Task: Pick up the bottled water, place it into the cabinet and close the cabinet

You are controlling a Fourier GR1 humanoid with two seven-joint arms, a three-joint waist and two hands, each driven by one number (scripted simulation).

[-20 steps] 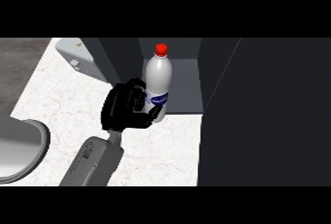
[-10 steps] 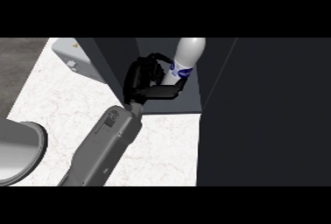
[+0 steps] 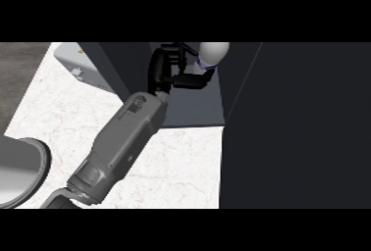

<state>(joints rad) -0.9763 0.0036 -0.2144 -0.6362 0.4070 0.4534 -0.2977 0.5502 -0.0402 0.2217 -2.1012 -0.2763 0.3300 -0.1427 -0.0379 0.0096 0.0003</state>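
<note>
The bottled water [image 3: 214, 51] is white with a blue label, and only the label and some of the body above it show at the top of the head view; its cap is cut off. My left hand [image 3: 170, 66] is shut on it from the left, thumb under the label. Hand and bottle are inside the open dark cabinet, above its grey floor [image 3: 196, 108]. The cabinet's open door [image 3: 304, 127] stands as a dark panel on the right. My forearm [image 3: 119, 142] reaches in from the lower left. My right hand is not in view.
A white marble counter [image 3: 65, 117] lies in front of the cabinet. A grey round dish [image 3: 18, 171] sits at the left edge. A grey box-like appliance [image 3: 76, 61] stands at the back left beside the cabinet's left wall [image 3: 119, 63].
My left hand has carried the bottle from the cabinet's front edge deeper inside and toward the view's top. The red cap has left the view and more forearm shows.
</note>
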